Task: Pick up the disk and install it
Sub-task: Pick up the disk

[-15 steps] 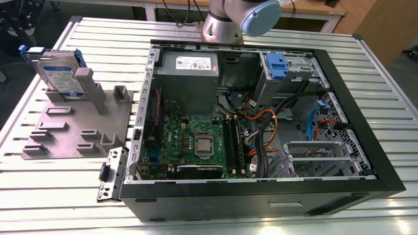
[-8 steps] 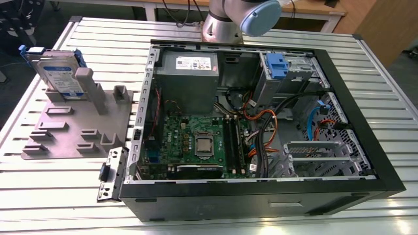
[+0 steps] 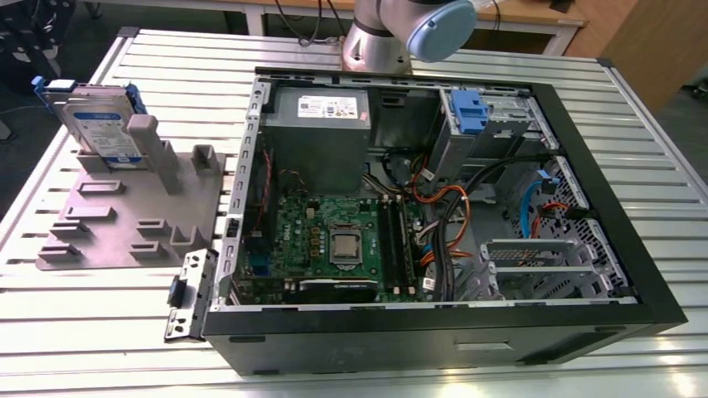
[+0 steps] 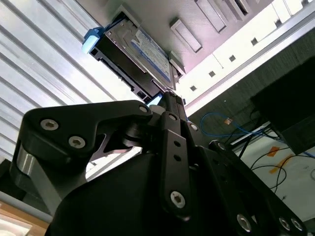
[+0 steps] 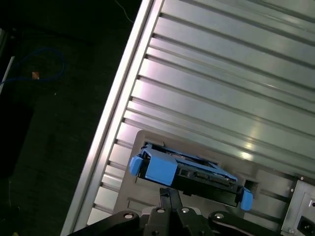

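Near the far corner of the bench on the exterior view's left, the disk stands on edge in the grey moulded plate. A tall peg is just beside its labelled face, and blue rails frame its sides. The open computer case sits beside the plate toward the exterior view's right, apart from the disk. In the first wrist view the gripper points at the disk's upper edge and seems clear of it, with its fingers meeting and nothing between them. The disk looks like a stiff metal block, probably dense for its size, so it would not bend but could swing if gripped off-centre. Its flat faces look smooth and may slide under a weak pinch. A knock against the pegs could harm it, so it probably needs gentle handling. The best hold, I judge, is across the two broad faces near the middle of the free upper edge. That keeps clear of the dark connector end and of the plastic rails, which likely flex and must stay free.
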`<state>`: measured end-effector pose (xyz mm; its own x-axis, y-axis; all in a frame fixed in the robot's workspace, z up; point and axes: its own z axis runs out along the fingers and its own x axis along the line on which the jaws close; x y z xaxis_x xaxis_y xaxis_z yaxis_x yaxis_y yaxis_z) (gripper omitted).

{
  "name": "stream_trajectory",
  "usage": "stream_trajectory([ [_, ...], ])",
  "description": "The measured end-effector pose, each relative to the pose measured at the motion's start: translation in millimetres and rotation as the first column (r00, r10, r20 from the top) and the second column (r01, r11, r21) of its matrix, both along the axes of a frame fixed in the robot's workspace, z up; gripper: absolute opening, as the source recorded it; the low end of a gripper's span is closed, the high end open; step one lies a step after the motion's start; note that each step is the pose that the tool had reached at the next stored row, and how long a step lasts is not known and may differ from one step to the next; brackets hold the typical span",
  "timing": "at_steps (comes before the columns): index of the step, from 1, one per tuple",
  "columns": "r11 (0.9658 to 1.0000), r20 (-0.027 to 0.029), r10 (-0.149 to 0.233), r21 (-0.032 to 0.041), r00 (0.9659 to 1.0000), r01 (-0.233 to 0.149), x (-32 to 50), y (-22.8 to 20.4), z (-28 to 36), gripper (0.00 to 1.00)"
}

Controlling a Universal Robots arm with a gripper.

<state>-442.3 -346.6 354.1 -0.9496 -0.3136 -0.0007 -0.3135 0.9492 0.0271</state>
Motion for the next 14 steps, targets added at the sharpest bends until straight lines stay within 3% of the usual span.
stream_trajectory([
  [4, 0.9996, 0.0001, 0.027, 0.0001, 0.9996, -0.027, 0.0, 0.0, 0.0, 0.11],
  [14, 0.9992, 0.0001, 0.039, 0.0, 0.9992, -0.039, 0.0, 0.0, 0.0, 0.11],
])
